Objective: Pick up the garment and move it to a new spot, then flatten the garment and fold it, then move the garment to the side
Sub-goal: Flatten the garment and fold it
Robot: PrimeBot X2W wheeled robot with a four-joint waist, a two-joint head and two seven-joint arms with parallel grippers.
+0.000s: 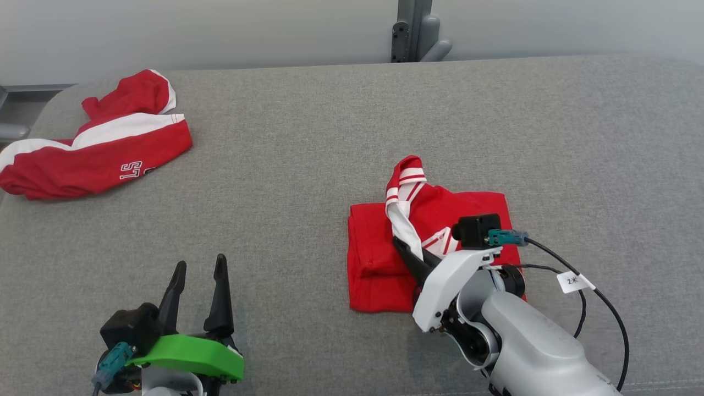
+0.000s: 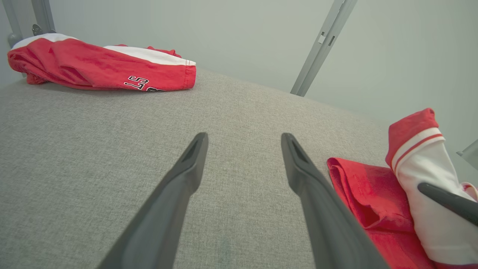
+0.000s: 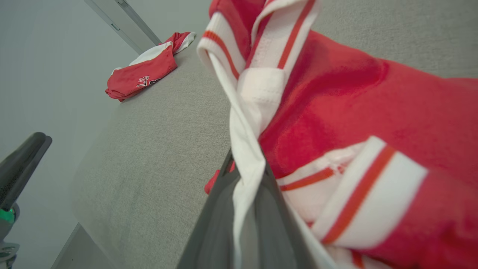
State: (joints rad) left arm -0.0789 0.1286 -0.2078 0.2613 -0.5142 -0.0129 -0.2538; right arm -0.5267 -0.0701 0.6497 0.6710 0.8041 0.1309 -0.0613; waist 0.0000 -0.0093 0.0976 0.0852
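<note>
The right jaws clamp the white collar (image 1: 404, 225) of the folded garment (image 1: 374, 258) at four o'clock; left jaws stand apart at seven.

- Folded red garment with white striped collar (image 1: 374, 264) lies right of centre on grey fabric-covered bench (image 1: 308, 165).
- Right tool (image 1: 397, 243) pinched on its white collar strip.
- Left tool (image 1: 201, 260) lower left, fingers spread, empty.
- Crumpled red-and-white garment (image 1: 99, 159) far left, well apart.
</note>
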